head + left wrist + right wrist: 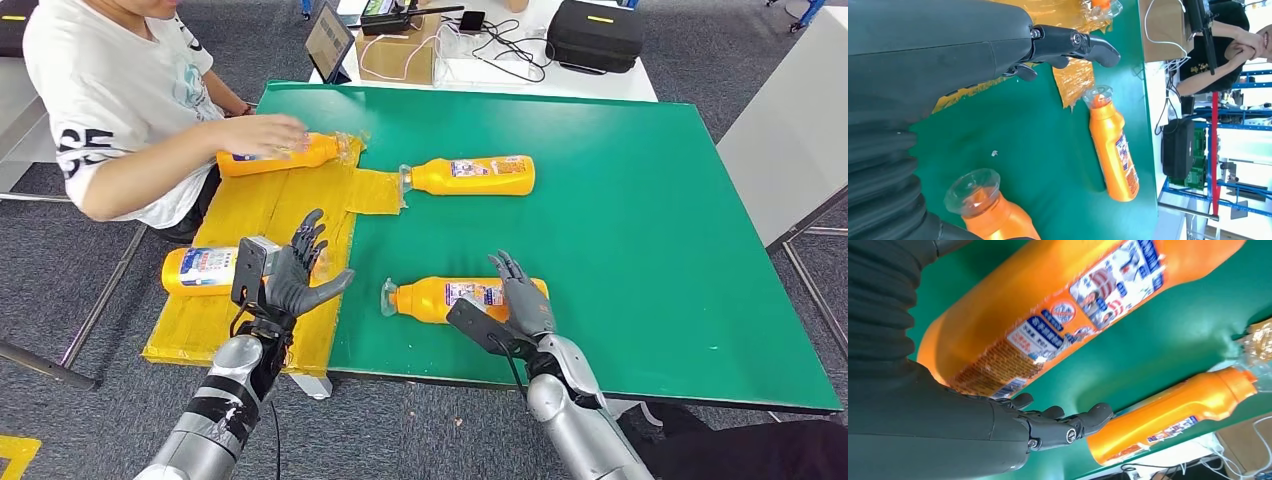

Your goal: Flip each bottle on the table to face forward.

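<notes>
green table (650,250) holds orange bottles (470,175); left hand (300,270) and right hand (522,295) spread, empty.

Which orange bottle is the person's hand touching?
The bottle at the far left, lying on the yellow sheet by the table's far edge. The person's hand rests on it. The other three orange bottles have no person's hand on them.

Bottles (472,174) were glossy orange plastic w/ shiny printed labels and clear plastic caps. Green table cover (640,250) looked matt, smooth. Yellow sheet (250,310), left of the green cover, was crinkly, tape-like, semi-gloss. Hands (295,270) were matt dark plastic; arms brushed silver metal.
</notes>
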